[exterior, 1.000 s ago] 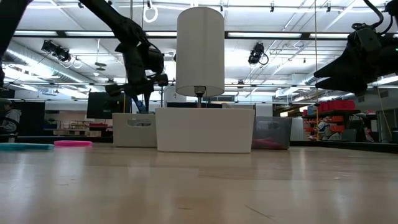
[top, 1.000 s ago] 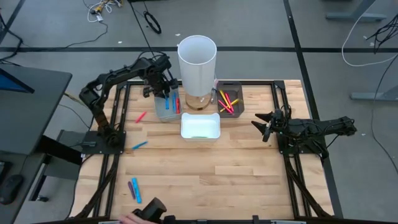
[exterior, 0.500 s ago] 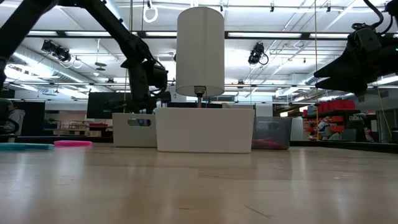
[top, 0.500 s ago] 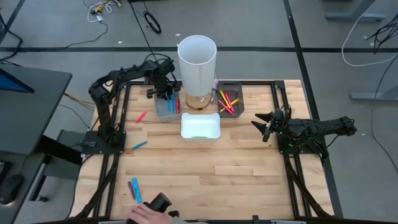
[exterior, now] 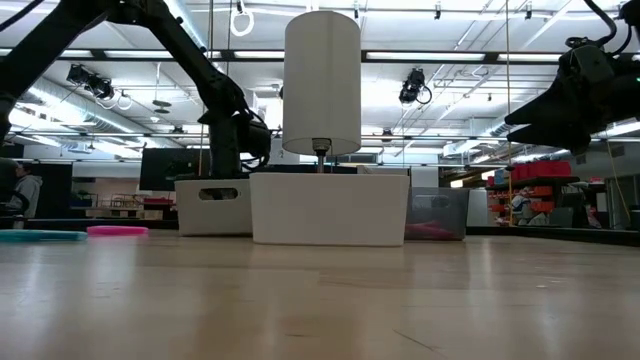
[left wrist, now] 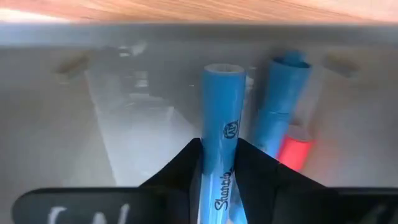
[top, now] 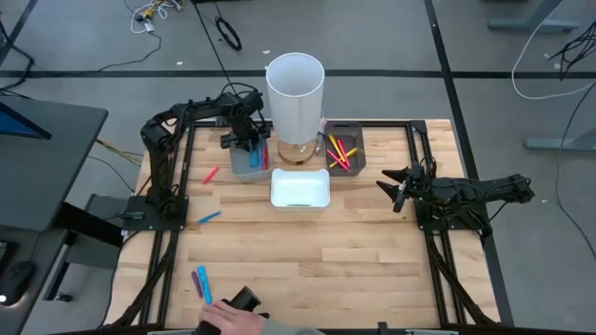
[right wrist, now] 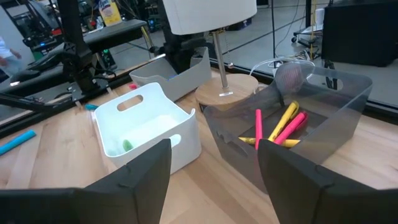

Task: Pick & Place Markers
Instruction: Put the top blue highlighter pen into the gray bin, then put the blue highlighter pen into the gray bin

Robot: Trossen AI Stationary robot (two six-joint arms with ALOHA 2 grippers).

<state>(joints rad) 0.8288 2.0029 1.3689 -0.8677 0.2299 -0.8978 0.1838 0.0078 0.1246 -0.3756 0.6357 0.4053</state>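
Blue marker sits pinched between the fingers of the left claw, which is lowered into the grey tray at the far left of the counter, where another blue one and a red one already lie. Doing this well means, I judge, letting go low and level so it settles alongside them without bouncing out. Loose markers remain near the counter's front-left edge, while the right claw waits spread open and empty at the right.
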